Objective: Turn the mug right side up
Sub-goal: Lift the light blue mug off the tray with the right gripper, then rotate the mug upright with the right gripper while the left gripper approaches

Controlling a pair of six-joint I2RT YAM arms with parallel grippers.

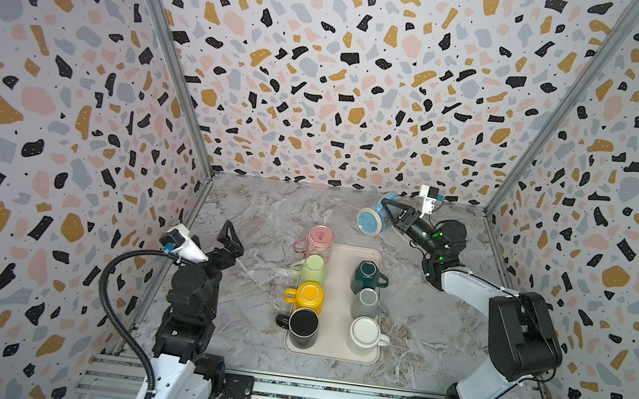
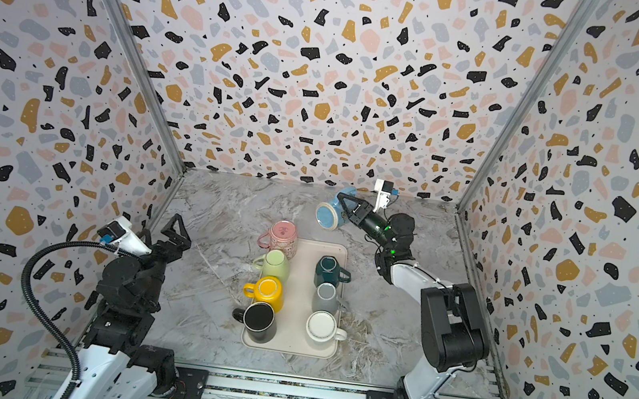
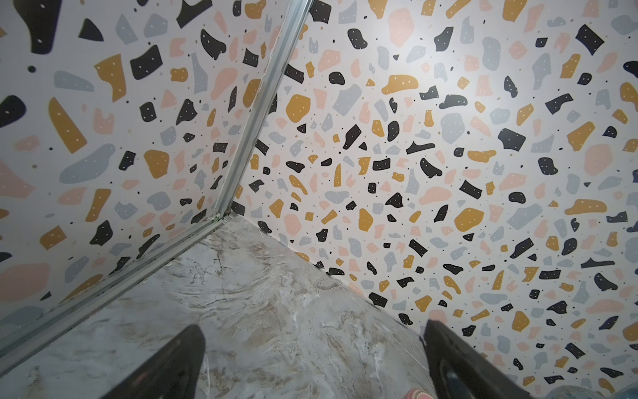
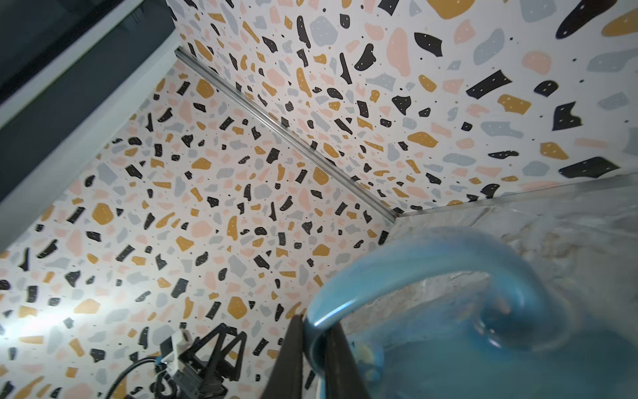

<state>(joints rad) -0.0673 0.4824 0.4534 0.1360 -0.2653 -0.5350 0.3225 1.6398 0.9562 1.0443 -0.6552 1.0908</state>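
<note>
Terrazzo-print walls (image 1: 327, 63) close in a grey marbled table (image 1: 266, 210), with a cream, round-cornered tray (image 1: 337, 307) lying at its middle. Seven glossy mugs stand on the tray in two rows. On the left, from far to near, are pink (image 1: 320, 240) at the far corner, pale green (image 1: 314, 267), yellow (image 1: 309, 296) and black (image 1: 303, 326). On the right are dark teal (image 1: 366, 276), grey (image 1: 366, 302) and white (image 1: 365, 334). Their handles stick out towards the tray's edges. The blue mug (image 1: 369, 220) is off the tray, beyond its far right corner and near the back wall. It is tipped on its side, with one round, pale-rimmed end facing the tray; I cannot tell whether that end is mouth or base. The right hand (image 4: 314, 349) has its two dark fingers pinched on the mug's thick, curved, shiny handle (image 4: 431, 262), as the wrist view shows plainly. The left hand (image 3: 312, 328) hangs by the left wall, well apart from the tray, its fingers spread wide and holding nothing.
</note>
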